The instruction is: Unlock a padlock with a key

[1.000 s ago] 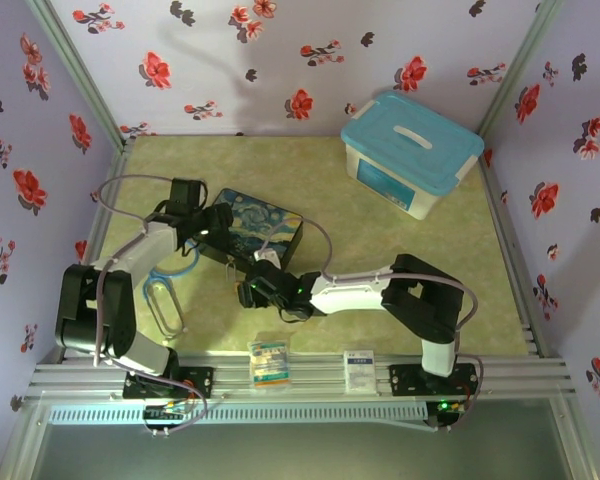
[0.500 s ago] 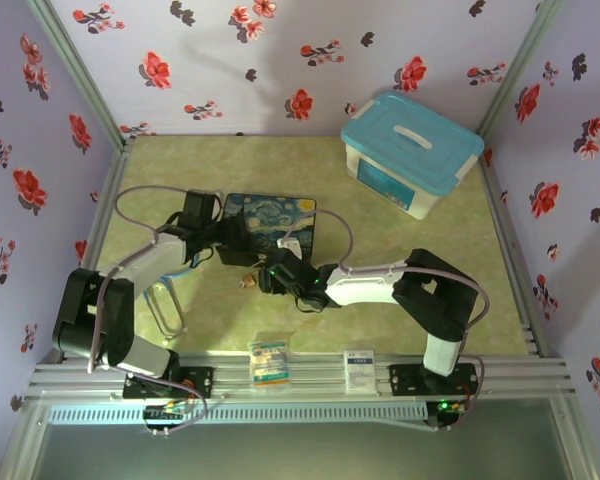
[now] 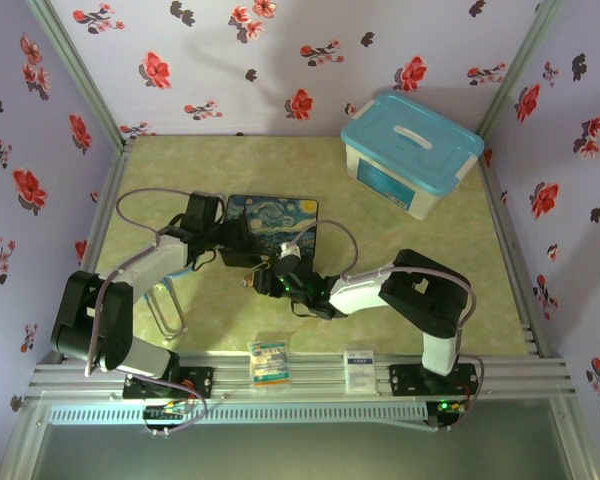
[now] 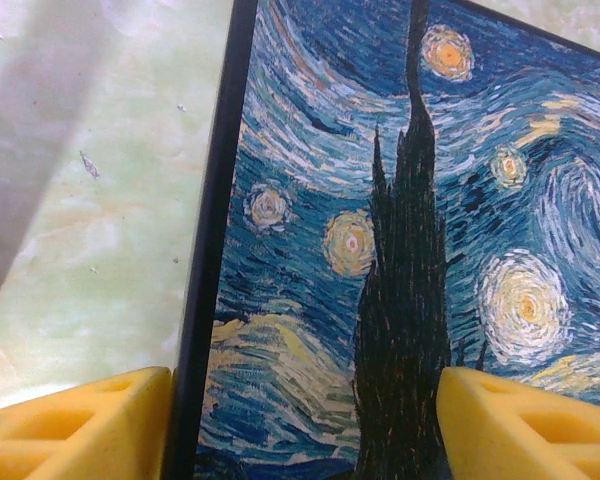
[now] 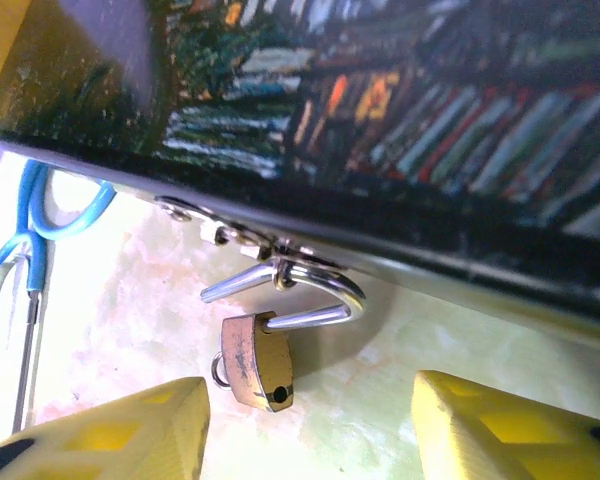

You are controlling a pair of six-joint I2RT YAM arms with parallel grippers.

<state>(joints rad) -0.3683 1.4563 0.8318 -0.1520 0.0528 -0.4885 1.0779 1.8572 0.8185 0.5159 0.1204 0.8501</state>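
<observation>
The brass padlock [image 5: 256, 362] hangs by its silver shackle [image 5: 325, 300] from the clasp on the Starry Night tin [image 3: 272, 220]. The shackle's free leg is out of the body. In the top view the padlock [image 3: 246, 281] lies just off the tin's near left corner. A small ring peeks from behind the body; the key itself is hidden. My right gripper [image 5: 310, 440] is open, its yellow fingers [image 5: 110, 430] just short of the padlock on either side. My left gripper [image 4: 300, 425] is open over the tin's lid [image 4: 310, 250], one finger outside the tin's black edge.
A blue-lidded plastic box [image 3: 410, 150] stands at the back right. A blue-handled looped tool [image 3: 165, 300] lies left of the tin, by the left arm. Two small packets [image 3: 268, 360] rest on the front rail. Flowered walls close in three sides.
The tin has turned squarer and slid to the right under the left gripper. The right gripper has swung toward the tin's near edge and faces the padlock. Both grippers have narrowed a little.
</observation>
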